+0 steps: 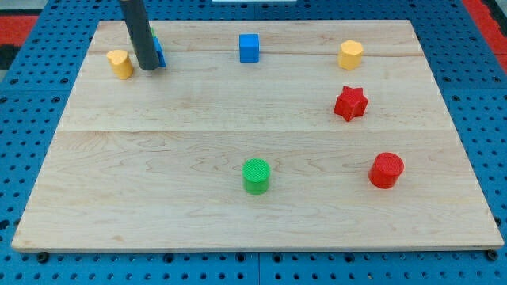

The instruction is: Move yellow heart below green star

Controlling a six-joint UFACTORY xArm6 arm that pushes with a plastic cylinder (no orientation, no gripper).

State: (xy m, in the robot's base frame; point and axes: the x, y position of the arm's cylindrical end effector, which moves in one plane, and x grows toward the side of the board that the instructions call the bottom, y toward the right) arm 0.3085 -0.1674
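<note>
My tip (148,68), a bare rod tool that holds nothing, rests at the bench's (158,198) top left, just right of the yellow heart (120,63) and partly hiding a blue block (158,52). Part of a green piece, likely the star, shows behind the rod, besides a green cylinder (256,175) at centre bottom. From this side, a push would likely send the heart left, not toward that block.

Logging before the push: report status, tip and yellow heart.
My tip at the view's top left, right of yellow heart, against a part-hidden blue block. Green piece, likely the star, partly seen behind the rod, besides a green cylinder.
</note>
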